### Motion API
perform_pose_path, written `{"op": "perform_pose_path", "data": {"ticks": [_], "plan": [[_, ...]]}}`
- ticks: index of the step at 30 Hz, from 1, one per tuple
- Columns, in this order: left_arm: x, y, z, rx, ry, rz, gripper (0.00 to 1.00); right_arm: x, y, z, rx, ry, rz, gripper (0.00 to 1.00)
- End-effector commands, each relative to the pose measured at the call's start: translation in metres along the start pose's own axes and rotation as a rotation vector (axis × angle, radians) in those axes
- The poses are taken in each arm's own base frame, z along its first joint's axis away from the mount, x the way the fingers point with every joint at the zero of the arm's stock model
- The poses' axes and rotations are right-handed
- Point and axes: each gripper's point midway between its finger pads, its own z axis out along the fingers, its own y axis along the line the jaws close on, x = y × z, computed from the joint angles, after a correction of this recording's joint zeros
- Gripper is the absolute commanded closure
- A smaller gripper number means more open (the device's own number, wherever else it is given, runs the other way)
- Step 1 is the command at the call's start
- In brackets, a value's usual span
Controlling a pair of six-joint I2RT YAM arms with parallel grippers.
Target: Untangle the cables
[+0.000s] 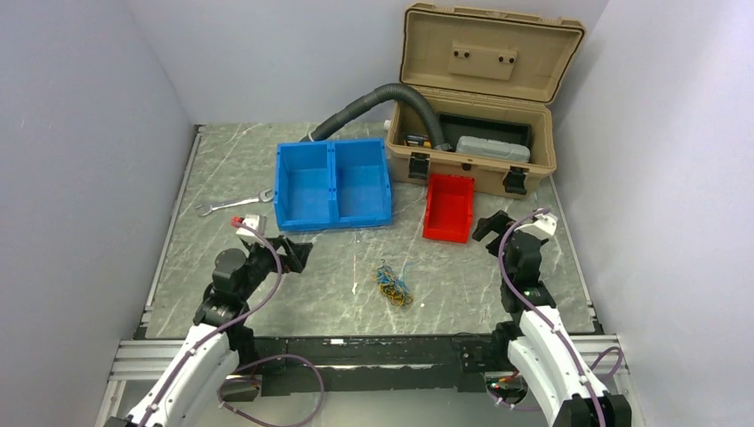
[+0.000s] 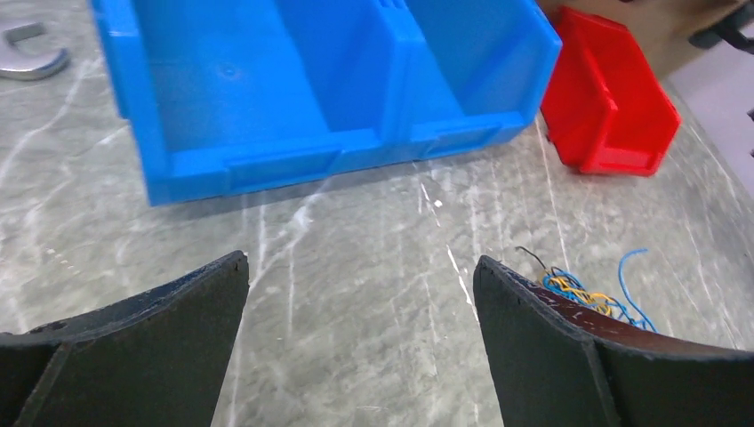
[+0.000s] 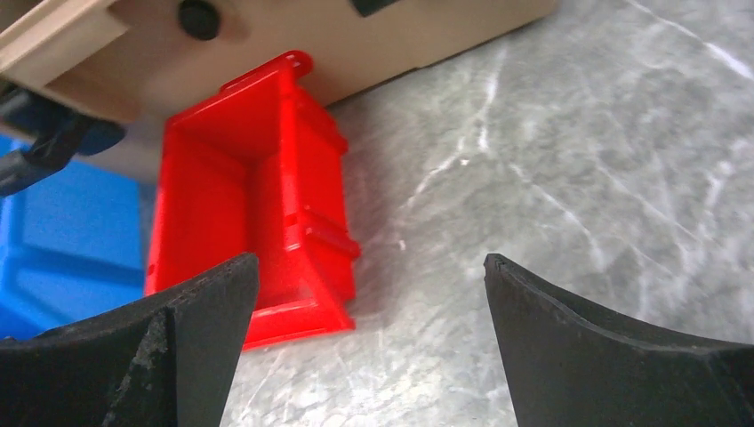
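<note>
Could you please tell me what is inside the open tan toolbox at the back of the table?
A grey hose dips into the toolbox beside a grey case and a black tray; its front wall hides whatever lies lower.

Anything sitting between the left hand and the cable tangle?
Nothing: the top view shows only bare tabletop between the left hand and the cables. The left wrist view agrees.
</note>
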Motion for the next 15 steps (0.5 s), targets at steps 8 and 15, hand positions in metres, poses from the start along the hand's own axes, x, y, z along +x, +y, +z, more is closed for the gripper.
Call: {"op": "perform_pose_path", "data": {"ticks": [8, 15], "plan": [[-0.008, -0.071, 0.030, 0.255, 0.064, 0.085, 0.01, 0.010, 0.084, -0.003, -0.392, 0.118, -0.087, 0.12], [0.002, -0.103, 0.059, 0.349, 0.143, 0.072, 0.01, 0.054, 0.130, -0.015, -0.548, 0.250, -0.215, 0.26]]}}
